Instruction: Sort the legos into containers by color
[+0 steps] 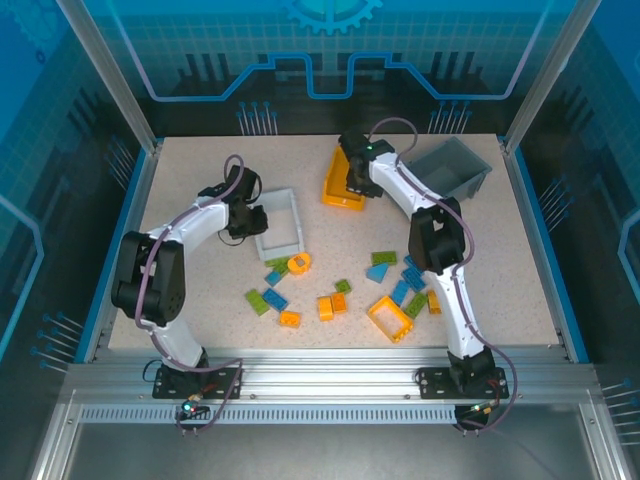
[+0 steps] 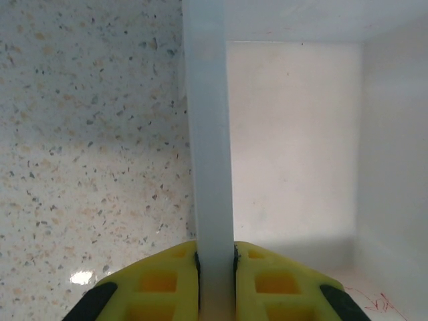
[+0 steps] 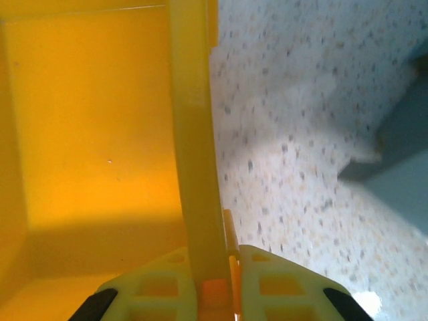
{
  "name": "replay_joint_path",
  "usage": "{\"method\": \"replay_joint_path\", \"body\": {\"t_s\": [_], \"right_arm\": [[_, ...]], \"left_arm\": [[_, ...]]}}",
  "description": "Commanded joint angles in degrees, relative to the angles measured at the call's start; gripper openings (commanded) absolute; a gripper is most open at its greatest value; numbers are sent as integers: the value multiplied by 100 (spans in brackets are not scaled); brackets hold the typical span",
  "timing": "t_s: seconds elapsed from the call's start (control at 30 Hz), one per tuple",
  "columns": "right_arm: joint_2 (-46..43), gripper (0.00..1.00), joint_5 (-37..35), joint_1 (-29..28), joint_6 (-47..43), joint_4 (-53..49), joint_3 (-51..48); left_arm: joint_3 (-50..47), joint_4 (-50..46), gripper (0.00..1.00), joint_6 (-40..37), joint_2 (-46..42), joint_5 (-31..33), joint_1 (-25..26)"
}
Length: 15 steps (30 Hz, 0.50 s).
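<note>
Yellow fingers (image 2: 154,287) of the left hand (image 2: 215,261) sit one on each side of the left wall of the white container (image 2: 214,134), clenched on that wall. The right hand (image 3: 214,271) is clamped the same way on a side wall of the orange-yellow container (image 3: 190,100). The white container stands left of the middle of the speckled desk (image 1: 200,290). The orange-yellow one lies near the middle of the far edge. The grey container (image 1: 440,162) stands apart from both hands, toward the far right corner. Blue, green and orange legos (image 1: 340,290) lie scattered from the middle of the desk toward the near edge. Among them is an orange square frame (image 1: 372,312).
</note>
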State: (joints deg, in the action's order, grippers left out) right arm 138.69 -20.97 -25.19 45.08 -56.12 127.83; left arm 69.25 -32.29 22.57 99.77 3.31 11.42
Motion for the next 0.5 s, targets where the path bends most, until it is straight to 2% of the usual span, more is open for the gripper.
{"method": "replay_joint_path", "body": {"t_s": [0.0, 0.17, 0.3, 0.47], "right_arm": [[-793, 1, -224, -278, -446, 264, -785], [-1391, 1, 82, -276, -758, 927, -1935], [-1357, 0, 481, -317, -1163, 1111, -1966], [-1202, 1, 736, -387, -1282, 1234, -1888]], "left_arm": [[29, -290, 0, 138, -131, 184, 10], [953, -568, 0, -51, 242, 258, -12], [1731, -864, 0, -316, 781, 310, -111], [2099, -882, 0, -586, 1229, 171, -228]]}}
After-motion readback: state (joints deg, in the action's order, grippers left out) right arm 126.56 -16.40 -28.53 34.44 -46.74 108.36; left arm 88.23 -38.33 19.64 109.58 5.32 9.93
